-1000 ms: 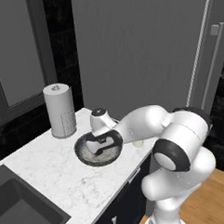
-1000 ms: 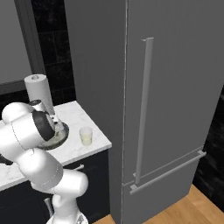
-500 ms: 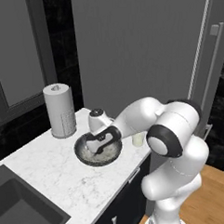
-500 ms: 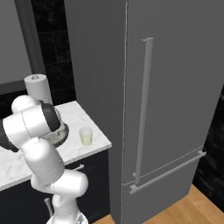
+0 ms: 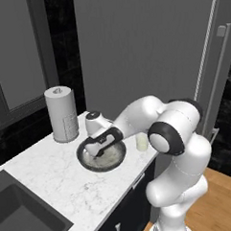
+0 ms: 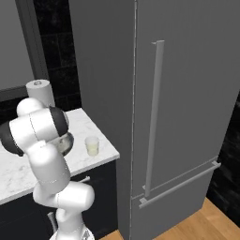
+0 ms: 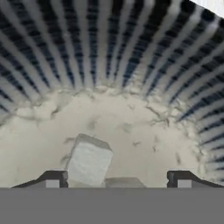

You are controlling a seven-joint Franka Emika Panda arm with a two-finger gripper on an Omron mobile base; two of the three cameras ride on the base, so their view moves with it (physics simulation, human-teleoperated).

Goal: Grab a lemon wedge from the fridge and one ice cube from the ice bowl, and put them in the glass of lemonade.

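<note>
My gripper (image 5: 97, 152) reaches down into the ice bowl (image 5: 84, 158) on the marble counter. In the hand view an ice cube (image 7: 89, 162) lies on the bowl's pale speckled floor (image 7: 131, 127), between the fingers of my open gripper (image 7: 117, 180) and closer to the left fingertip (image 7: 52, 179). The glass of lemonade (image 5: 142, 142) stands just right of the bowl, also seen as a small tumbler (image 6: 92, 146) near the counter's end. The fridge (image 6: 187, 93) is shut, so the lemon wedge is hidden.
A white paper-towel roll (image 5: 62, 114) stands behind the bowl to the left. A dark sink (image 5: 22, 213) is sunk into the counter at lower left. The fridge's long bar handle (image 6: 153, 117) runs down its right door.
The hand has shifted left in the bowl and the arm's elbow has swung up and to the right. The glass and the paper-towel roll have not moved.
</note>
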